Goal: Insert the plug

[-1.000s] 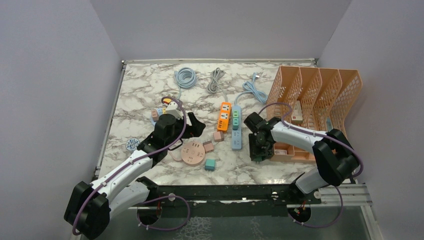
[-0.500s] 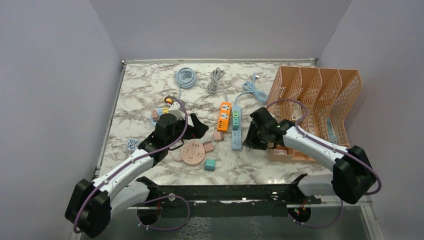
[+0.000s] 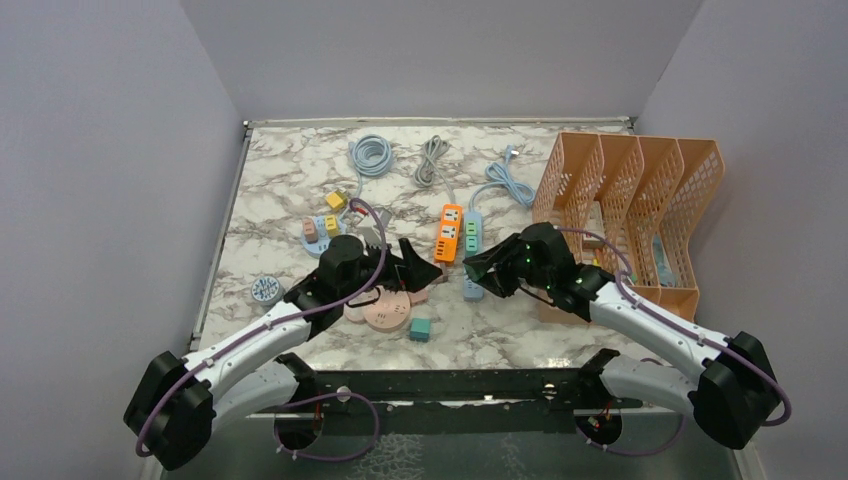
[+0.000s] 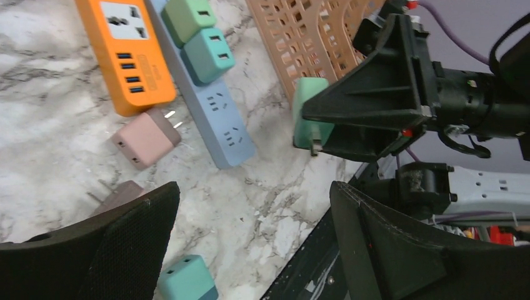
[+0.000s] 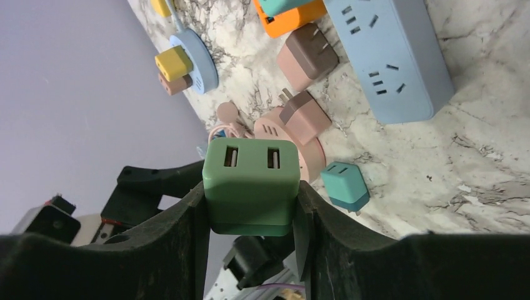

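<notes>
A green plug (image 5: 251,184), a cube with two USB slots on its back, sits clamped between my right gripper's (image 5: 251,203) fingers. In the left wrist view the same green plug (image 4: 310,112) hangs above the marble with its metal prongs pointing down. It is just right of the blue power strip (image 3: 473,258), which carries two plugs at its far end. An orange power strip (image 3: 449,232) lies beside the blue one. My left gripper (image 3: 418,266) stands open and empty, facing the right gripper (image 3: 480,268) over the round pink socket (image 3: 385,308).
A teal plug (image 3: 420,329) and pink plugs (image 4: 145,137) lie loose near the pink socket. A round blue socket (image 3: 320,228) with small plugs sits at the left. An orange file rack (image 3: 640,200) fills the right side. Coiled cables (image 3: 372,155) lie at the back.
My right arm has swung left from the rack with the green plug, now pointing toward the left gripper. The left gripper has moved right over the pink socket and opened a little wider.
</notes>
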Controlling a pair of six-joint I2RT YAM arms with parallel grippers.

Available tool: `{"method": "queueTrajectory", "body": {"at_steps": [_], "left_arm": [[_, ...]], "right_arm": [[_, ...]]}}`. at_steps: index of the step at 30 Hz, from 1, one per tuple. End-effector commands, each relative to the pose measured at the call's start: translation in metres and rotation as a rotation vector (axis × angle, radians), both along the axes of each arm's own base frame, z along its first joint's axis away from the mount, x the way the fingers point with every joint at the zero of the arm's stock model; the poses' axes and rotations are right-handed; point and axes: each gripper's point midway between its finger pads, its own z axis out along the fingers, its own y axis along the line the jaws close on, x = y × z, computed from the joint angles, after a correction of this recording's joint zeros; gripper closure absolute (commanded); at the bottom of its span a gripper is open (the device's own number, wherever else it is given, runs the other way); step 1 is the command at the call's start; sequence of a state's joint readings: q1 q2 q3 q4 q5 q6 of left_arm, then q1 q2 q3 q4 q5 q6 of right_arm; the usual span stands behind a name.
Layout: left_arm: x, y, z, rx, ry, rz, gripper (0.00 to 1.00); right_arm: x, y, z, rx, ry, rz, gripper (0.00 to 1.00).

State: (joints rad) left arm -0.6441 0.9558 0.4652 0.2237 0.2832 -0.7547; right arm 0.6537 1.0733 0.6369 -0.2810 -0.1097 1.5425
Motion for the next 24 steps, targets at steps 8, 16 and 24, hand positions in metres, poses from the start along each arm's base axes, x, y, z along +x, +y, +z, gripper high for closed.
{"method": "queueTrajectory", "body": {"at_steps": [8,16,24], "left_arm": [[-0.006,-0.057,0.018,-0.058,-0.031,-0.059,0.09],[0.013,-0.072,0.024,-0.058,-0.03,-0.015,0.25],[0.02,-0.084,0.005,-0.046,0.047,-0.008,0.39]], "right_arm": [[0.001,0.027,0.027,0.249,0.082,-0.034,0.68],[0.004,0.034,0.027,0.262,0.121,-0.029,0.69],[0.008,0.041,0.031,0.277,0.119,-0.011,0.69]]}}
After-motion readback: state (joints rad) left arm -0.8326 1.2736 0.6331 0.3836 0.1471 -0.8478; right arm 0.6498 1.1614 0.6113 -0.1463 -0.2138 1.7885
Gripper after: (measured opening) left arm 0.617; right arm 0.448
